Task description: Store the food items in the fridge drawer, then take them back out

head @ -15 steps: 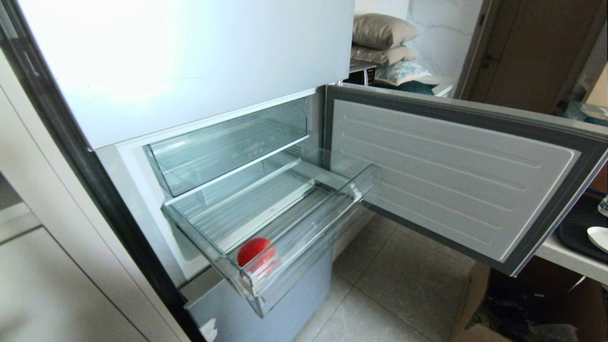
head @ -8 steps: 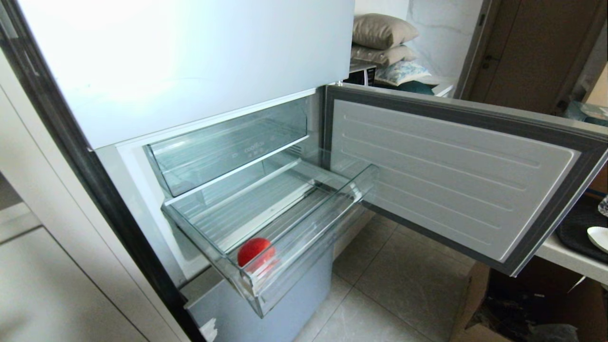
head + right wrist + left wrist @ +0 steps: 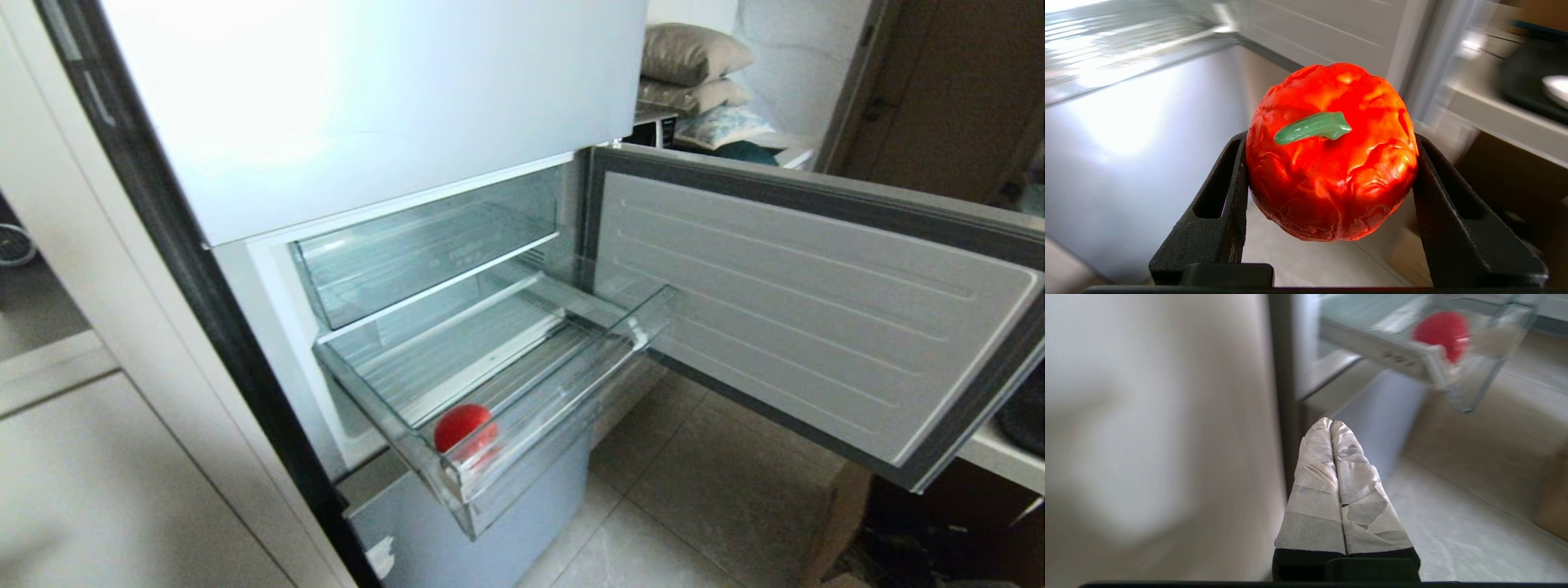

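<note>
Since the earlier head views the whole scene has slid toward the right of the picture, a shift of the camera; the drawer and its contents keep their places relative to each other. Nearest, the right tool (image 3: 1331, 163) grips the ribbed orange-red food item (image 3: 1332, 153) between its two black fingers (image 3: 1218, 204), held part-way open around it, green stem facing the wrist camera, above the floor (image 3: 694, 490). The left tool (image 3: 1331, 424) has its taped fingers pressed together, holding nothing, low beside the fridge's dark edge. Neither arm appears in the head view. Beyond, the fridge drawer (image 3: 563, 392) stands pulled out, with the red food item (image 3: 464, 426) resting in its front left corner against the clear front lip. Behind and above it sits a second clear bin (image 3: 424, 253). The fridge door (image 3: 816, 310) hangs open to the right. Farthest, pillows (image 3: 694, 53) are stacked in the room behind.
</note>
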Motion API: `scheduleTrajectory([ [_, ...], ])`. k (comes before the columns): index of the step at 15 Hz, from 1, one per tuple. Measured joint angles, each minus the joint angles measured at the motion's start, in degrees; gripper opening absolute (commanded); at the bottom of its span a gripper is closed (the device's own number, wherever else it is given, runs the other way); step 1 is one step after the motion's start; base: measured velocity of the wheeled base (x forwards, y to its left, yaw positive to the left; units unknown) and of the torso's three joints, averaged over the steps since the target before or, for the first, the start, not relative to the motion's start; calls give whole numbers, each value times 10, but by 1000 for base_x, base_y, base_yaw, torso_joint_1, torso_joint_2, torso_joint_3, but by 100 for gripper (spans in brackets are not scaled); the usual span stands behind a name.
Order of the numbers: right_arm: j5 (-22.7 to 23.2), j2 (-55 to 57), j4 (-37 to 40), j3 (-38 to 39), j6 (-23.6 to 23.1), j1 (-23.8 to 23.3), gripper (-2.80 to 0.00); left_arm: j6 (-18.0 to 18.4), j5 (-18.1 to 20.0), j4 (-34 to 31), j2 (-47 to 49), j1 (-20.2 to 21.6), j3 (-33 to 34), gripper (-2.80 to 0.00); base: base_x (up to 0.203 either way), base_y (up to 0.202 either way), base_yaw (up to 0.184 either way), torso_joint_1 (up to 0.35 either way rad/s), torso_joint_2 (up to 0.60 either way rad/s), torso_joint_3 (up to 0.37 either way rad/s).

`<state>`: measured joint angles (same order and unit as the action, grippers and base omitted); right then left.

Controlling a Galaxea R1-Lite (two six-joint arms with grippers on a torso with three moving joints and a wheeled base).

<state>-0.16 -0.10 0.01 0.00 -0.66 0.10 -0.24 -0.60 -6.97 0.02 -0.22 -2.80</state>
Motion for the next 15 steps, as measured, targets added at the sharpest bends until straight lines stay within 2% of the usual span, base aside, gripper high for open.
scheduleTrajectory([
  [12, 0, 0, 0, 0, 4, 0, -280, 0, 0, 0, 0, 0, 0, -280, 2, -7, 174, 3, 2, 2],
  [15, 0, 1, 0, 0, 1, 0, -280, 0, 0, 0, 0, 0, 0, -280, -1, -6, 76, 1, -2, 1],
])
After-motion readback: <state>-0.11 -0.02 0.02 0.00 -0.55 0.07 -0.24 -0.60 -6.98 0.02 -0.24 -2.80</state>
